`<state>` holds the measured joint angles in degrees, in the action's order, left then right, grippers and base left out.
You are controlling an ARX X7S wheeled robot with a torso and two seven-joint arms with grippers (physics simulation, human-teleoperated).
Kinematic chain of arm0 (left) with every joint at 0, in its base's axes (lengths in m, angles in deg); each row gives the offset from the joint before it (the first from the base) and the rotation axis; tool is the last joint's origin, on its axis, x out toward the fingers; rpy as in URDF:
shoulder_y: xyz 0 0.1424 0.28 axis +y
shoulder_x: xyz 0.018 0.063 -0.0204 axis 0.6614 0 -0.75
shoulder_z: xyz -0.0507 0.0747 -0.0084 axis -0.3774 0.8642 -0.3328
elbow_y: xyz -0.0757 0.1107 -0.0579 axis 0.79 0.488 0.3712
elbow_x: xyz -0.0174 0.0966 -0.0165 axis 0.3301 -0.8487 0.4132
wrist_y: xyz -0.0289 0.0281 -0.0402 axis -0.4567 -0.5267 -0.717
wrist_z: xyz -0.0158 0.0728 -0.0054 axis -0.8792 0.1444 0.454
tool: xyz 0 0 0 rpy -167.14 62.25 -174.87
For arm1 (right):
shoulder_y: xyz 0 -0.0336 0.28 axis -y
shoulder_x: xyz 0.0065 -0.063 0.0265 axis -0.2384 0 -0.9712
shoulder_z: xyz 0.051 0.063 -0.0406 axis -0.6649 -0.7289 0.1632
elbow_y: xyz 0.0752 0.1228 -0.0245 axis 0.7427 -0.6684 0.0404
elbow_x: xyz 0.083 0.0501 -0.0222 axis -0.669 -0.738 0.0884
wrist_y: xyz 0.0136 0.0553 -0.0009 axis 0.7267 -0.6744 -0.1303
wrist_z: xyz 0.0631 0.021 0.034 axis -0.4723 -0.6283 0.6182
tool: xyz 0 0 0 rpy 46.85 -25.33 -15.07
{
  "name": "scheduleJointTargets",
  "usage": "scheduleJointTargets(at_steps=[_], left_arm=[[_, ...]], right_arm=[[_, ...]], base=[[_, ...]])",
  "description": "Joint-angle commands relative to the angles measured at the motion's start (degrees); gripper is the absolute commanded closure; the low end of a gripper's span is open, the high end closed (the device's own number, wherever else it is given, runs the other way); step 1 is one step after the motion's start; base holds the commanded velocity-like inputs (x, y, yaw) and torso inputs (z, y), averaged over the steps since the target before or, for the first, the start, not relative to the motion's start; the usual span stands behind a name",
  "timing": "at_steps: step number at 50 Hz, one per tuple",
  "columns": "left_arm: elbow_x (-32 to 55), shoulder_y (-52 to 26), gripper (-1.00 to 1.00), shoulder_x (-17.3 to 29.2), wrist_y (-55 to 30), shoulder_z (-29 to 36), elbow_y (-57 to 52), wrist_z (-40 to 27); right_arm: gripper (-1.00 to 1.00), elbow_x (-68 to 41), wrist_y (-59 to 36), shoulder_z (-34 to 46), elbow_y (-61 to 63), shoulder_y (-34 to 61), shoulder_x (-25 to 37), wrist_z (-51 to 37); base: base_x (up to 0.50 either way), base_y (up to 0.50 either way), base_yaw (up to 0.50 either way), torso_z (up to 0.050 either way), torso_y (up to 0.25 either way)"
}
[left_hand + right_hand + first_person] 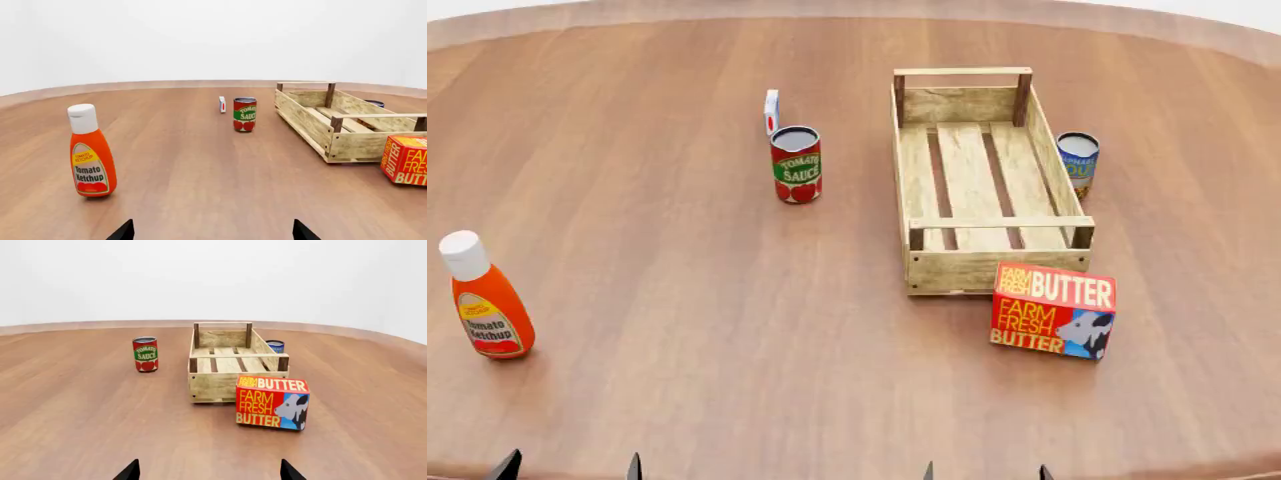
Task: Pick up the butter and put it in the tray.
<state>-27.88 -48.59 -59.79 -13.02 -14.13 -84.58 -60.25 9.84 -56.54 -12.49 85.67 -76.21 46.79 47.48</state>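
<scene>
The butter [1054, 310] is a red-orange box with a cow picture, standing on the wooden table just in front of the tray's near right corner; it also shows as butter [272, 402] and, cut by the edge, butter [405, 160]. The tray [932, 267] is a pale slatted crate, nothing in it, seen as tray [215, 385] and tray [307, 122] too. My left gripper [570, 466] and right gripper [985, 470] hang at the near table edge, both open with nothing between their tips, the right gripper [208, 471] well short of the butter. The left gripper [212, 231] faces bare table.
A tomato ketchup bottle [486, 297] stands at the near left. A tomato sauce can [797, 164] and a small white-blue carton [771, 111] stand left of the tray. A blue can [1077, 163] stands by the tray's right side.
</scene>
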Motion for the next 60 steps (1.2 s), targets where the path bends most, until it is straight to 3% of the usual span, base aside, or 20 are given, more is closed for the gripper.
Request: scheduleJointTargets(at_steps=[1,14,41,54,60], left_arm=[[0.6,0.0,-1.00,0.6,0.2,0.7,0.3,-0.7],[2.8,-0.4,-1.00,2.8,0.3,3.2,0.6,-3.5],[4.3,-1.4,-1.00,4.8,1.7,5.8,2.9,-5.8],[4.9,-1.6,-1.00,5.6,1.9,6.9,3.3,-6.9],[5.2,-1.6,-1.00,5.9,1.9,7.3,3.2,-7.4]], right_arm=[[-1.00,-0.6,0.0,0.9,0.0,0.0,0.6,-0.9],[-1.00,-3.0,0.4,3.6,-0.2,0.0,2.8,-3.0],[-1.00,-4.5,1.5,6.7,-2.2,0.6,4.9,-4.9],[-1.00,-5.2,0.6,8.2,-2.5,0.9,5.8,-5.2],[-1.00,-5.1,0.2,8.5,-2.3,0.8,6.0,-6.3]], base=[[0.00,0.00,0.00,0.000,0.000],[0.00,-0.01,0.00,0.000,0.000],[0.00,-0.50,0.00,0.000,0.000],[0.00,0.00,0.00,0.000,0.000],[0.46,-0.10,0.00,0.000,0.000]])
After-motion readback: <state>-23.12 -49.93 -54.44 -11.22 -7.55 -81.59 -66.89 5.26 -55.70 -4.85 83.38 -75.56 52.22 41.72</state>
